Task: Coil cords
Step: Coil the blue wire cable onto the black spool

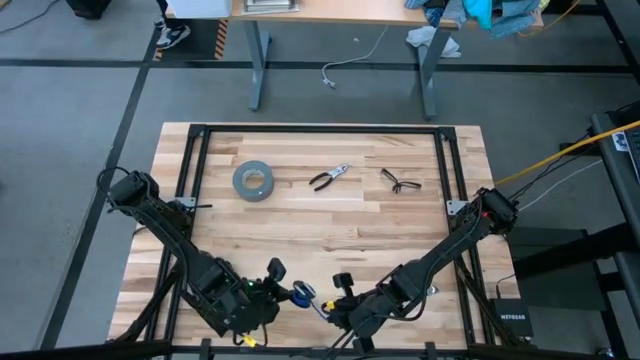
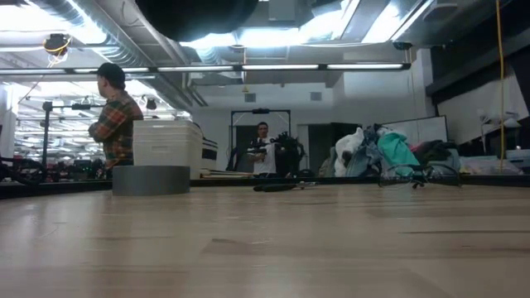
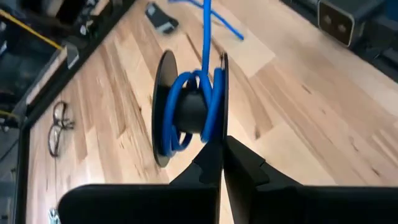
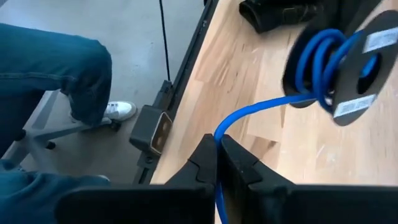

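A black spool point(image 3: 189, 112) carries several turns of bright blue cord point(image 3: 211, 99) round its hub. It sits near the table's near edge, between my two grippers point(image 1: 299, 293). My left gripper point(image 3: 222, 155) is shut on the spool. A free length of the cord point(image 4: 261, 109) runs from the spool point(image 4: 339, 62) to my right gripper point(image 4: 219, 152), which is shut on it. In the high view, my left gripper point(image 1: 277, 283) is left of the spool and my right gripper point(image 1: 336, 298) is right of it. My left gripper pinches the rim of one spool flange point(image 3: 222, 127) between its two fingers. The spool stands on edge beyond the fingertips, its axis across the fingers. It looks clear of the table. My right gripper pinches the blue cord's free length point(image 4: 217, 138) between its two fingers, a single strand. The cord lies along the fingers and passes back between them. From the fingertips it runs in a gentle bend to the spool, above the table top.
A grey tape roll point(image 1: 253, 180), pliers point(image 1: 329, 178) and glasses point(image 1: 399, 181) lie on the far half of the table. The tape roll also shows in the low view point(image 2: 151, 179). A person's jeans leg and shoe point(image 4: 56, 74) are just off the near edge. People stand in the room behind.
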You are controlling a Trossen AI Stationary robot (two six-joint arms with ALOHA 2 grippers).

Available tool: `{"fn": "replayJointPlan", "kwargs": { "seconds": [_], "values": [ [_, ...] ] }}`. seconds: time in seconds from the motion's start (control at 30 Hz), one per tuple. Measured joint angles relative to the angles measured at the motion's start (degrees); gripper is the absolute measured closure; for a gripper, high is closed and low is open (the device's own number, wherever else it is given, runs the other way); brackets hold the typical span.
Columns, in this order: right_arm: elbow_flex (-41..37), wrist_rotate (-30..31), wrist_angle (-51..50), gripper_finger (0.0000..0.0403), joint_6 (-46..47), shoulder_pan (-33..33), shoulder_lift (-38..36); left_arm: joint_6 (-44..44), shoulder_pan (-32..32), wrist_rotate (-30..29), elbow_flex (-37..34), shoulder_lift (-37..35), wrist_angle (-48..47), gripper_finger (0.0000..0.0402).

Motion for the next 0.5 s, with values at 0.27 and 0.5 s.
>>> {"fn": "replayJointPlan", "kwargs": {
  "seconds": [0.27, 0.5],
  "values": [
    [4.0, -0.3, -0.1, 0.0399, -4.0, 0.1, 0.0, 0.7, 1.8, 3.6, 0.0, 0.5, 2.5, 0.0401],
    [8.5, 1.9, 0.2, 0.0398, -8.7, -0.4, -0.1, 9.5, 3.1, 8.2, 0.0, 3.1, 12.3, 0.0401]
  ]
}}
